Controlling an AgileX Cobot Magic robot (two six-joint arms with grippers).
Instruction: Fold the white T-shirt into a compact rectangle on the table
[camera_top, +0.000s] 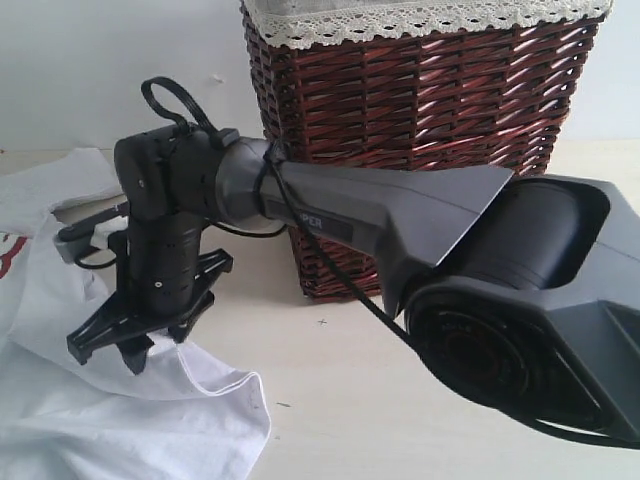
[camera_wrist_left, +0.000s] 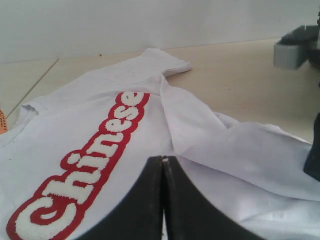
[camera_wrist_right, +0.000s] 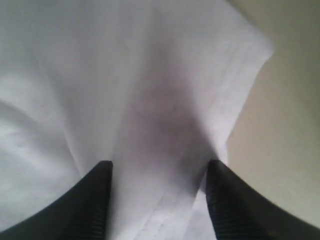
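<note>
The right arm (camera_top: 520, 320) fills the near side of the exterior view. Its forearm reaches across the front of the basket (camera_top: 430, 130) to the left half of the scene.

**Right gripper** (camera_wrist_right: 160, 200)
- State: released. The jaws stand wide apart and point down at the cloth.
- Position: the jaws straddle a raised fold of the shirt (camera_top: 100, 420), just beside a stitched hem (camera_wrist_right: 235, 100).
- The wrist view is blurred here, so it cannot be told whether this hem belongs to a sleeve or to the bottom edge.
- Probable purpose: with the jaws either side of the fold, closing them would pinch the cloth near its edge so it can be lifted and carried over.

**Left gripper** (camera_wrist_left: 163, 167)
- State: clenched. The jaws are pressed together and nothing is visible between them.
- Position: raised above the table, by the near end of the red-outlined lettering (camera_wrist_left: 90, 165).
- Probable purpose: it is kept closed and idle so that the right arm can work alone.

**Shirt**
- Location: on the table (camera_top: 400, 400), to the left of the basket in the exterior view.
- Condition: chest side up and rumpled. One sleeve (camera_wrist_left: 160, 62) lies spread at the far side, and a flap is creased over beside the lettering.
- Assessment: no compact rectangle has been formed, and most of the folding remains.
</note>
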